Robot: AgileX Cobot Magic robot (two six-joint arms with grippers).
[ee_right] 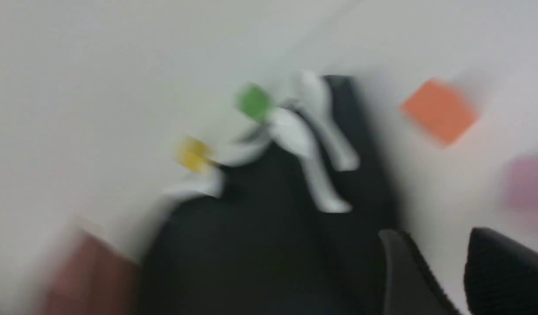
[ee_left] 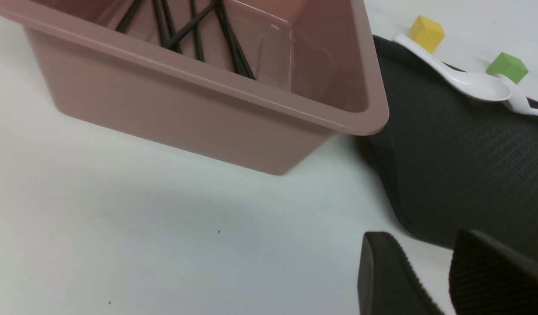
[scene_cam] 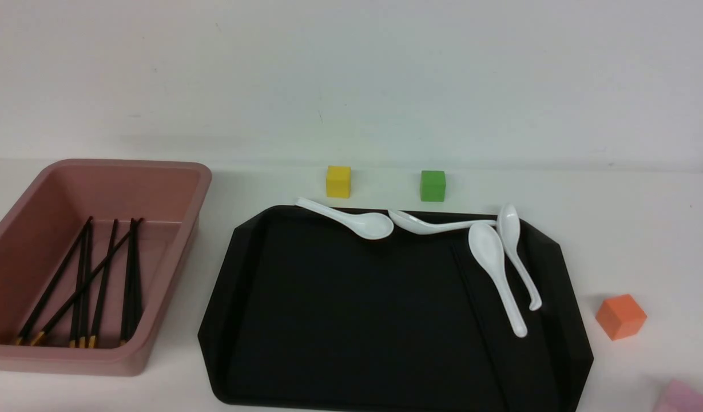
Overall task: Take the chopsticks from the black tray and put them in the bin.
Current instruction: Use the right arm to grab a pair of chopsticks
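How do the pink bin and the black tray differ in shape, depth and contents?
The pink bin is deep with rounded corners; the black tray is shallower with clipped corners.
The tray is the larger; the bin is smaller.
The bin holds several chopsticks; the tray has one chopstick and four white spoons.
Both are open-topped.

Bin [scene_cam: 182, 269] left of tray [scene_cam: 357, 320], spoons [scene_cam: 498, 274] on tray's far and right parts
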